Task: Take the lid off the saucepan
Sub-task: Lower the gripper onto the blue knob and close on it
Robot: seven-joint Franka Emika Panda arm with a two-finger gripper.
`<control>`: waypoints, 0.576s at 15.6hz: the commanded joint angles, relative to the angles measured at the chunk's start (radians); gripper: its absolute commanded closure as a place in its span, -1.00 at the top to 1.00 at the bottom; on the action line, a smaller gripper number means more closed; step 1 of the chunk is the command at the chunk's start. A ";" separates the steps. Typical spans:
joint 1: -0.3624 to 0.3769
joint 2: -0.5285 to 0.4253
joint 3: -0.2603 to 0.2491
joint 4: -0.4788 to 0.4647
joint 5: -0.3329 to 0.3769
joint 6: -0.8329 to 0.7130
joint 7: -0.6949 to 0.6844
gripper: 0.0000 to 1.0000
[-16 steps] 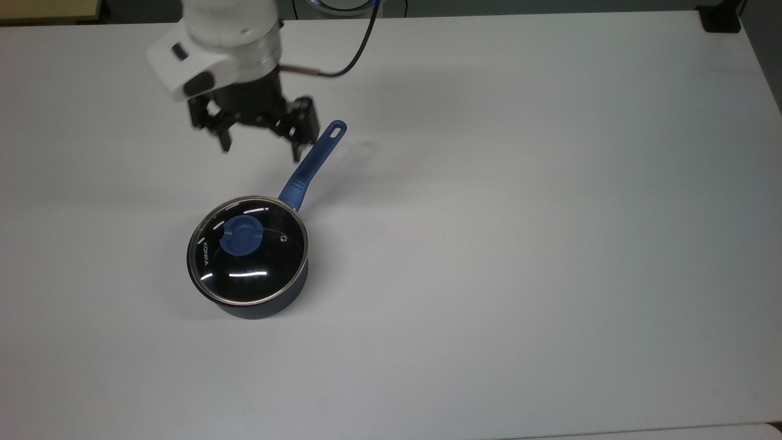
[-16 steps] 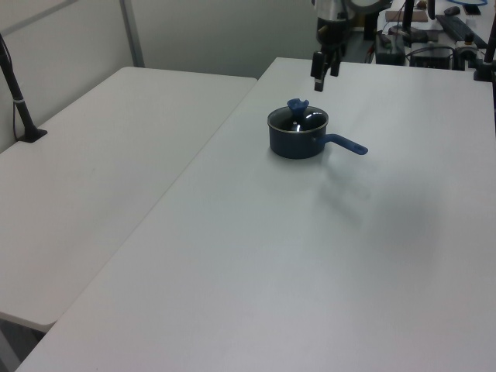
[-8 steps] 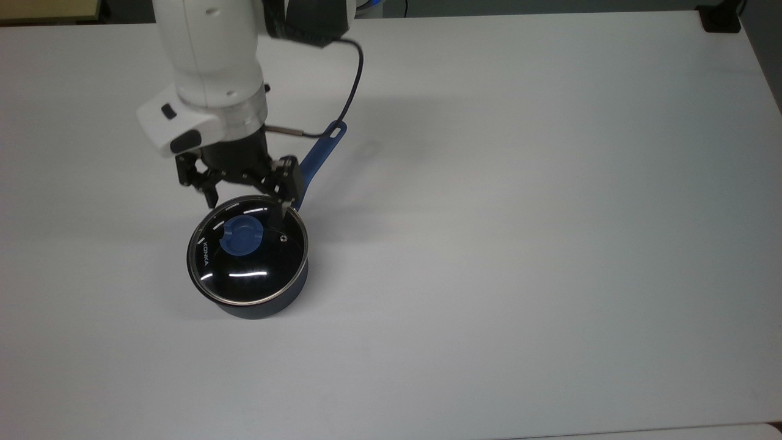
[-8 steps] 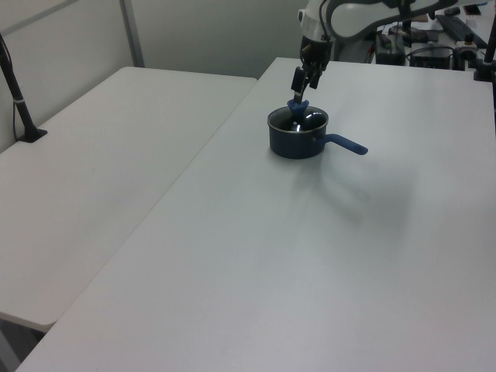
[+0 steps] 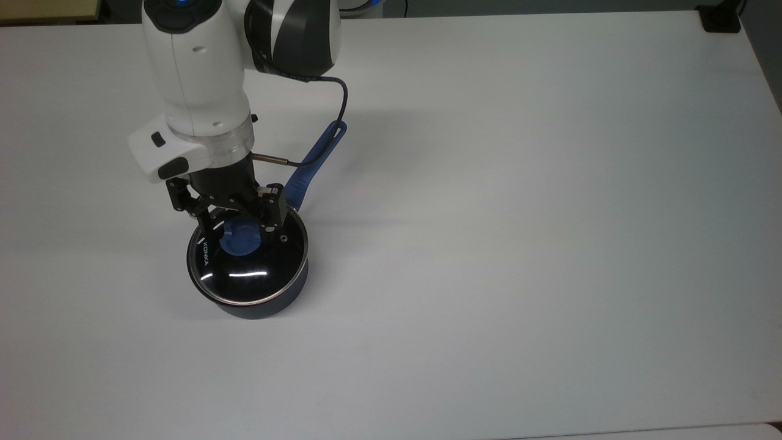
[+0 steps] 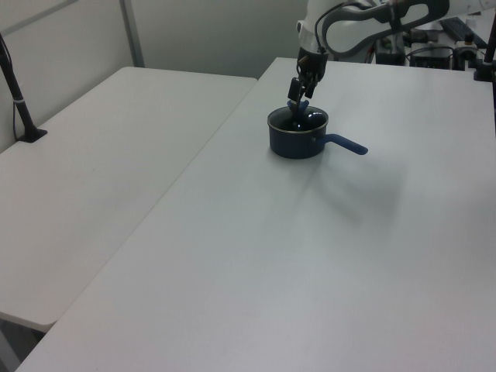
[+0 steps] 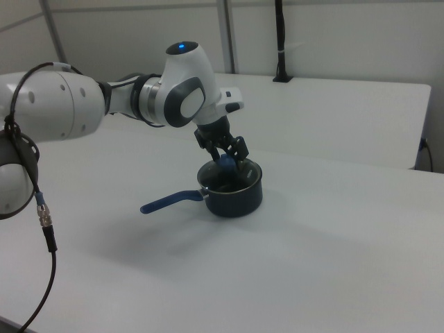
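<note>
since the earlier frames the end effector (image 5: 239,225) has been travelling from near the handle's tip to the knob (image 5: 242,238). its fingers are spread open, standing either side of the blue knob, not yet gripping. this looks like the reaching step; next it needs to close on the knob and lift straight up. the lid (image 5: 247,250) is sitting on the saucepan (image 5: 269,305) on the white table (image 5: 519,244), directly beneath the end effector.
</note>
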 commanded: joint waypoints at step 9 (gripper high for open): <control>0.015 0.028 -0.005 0.021 -0.006 0.047 0.025 -0.18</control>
